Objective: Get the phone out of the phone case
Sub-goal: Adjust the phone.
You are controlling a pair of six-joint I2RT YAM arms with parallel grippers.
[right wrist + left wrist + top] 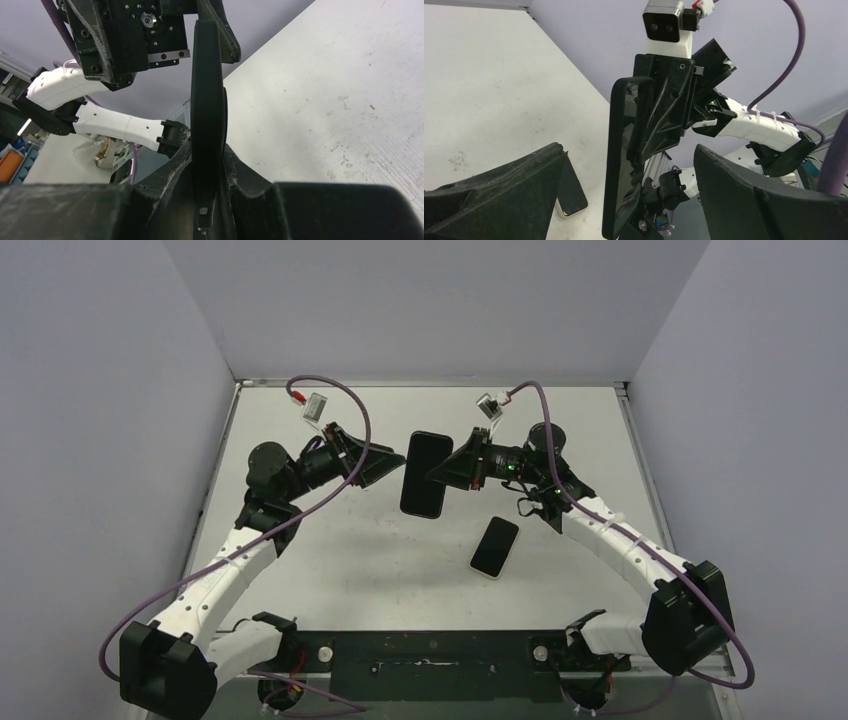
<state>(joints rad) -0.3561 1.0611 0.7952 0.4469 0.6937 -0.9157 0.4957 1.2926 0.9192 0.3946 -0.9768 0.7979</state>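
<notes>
Lying flat on the surface (pixel 330 560), on the base side of both sets of fingers and below them, another phone (pixel 495 547) rests apart from the one still in its case, with its long axis slanting away from the arm bases. Farther out, the right fingers (pixel 167 187) pinch one long edge of the phone case (pixel 425 475), held aloft. The left fingers (pixel 499 195) stand spread wide at the opposite long edge, gripping nothing. Judgement: extraction is not yet complete, and the right arm is nearer the phone.

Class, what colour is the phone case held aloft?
The phone case is black; best in top external view.
</notes>
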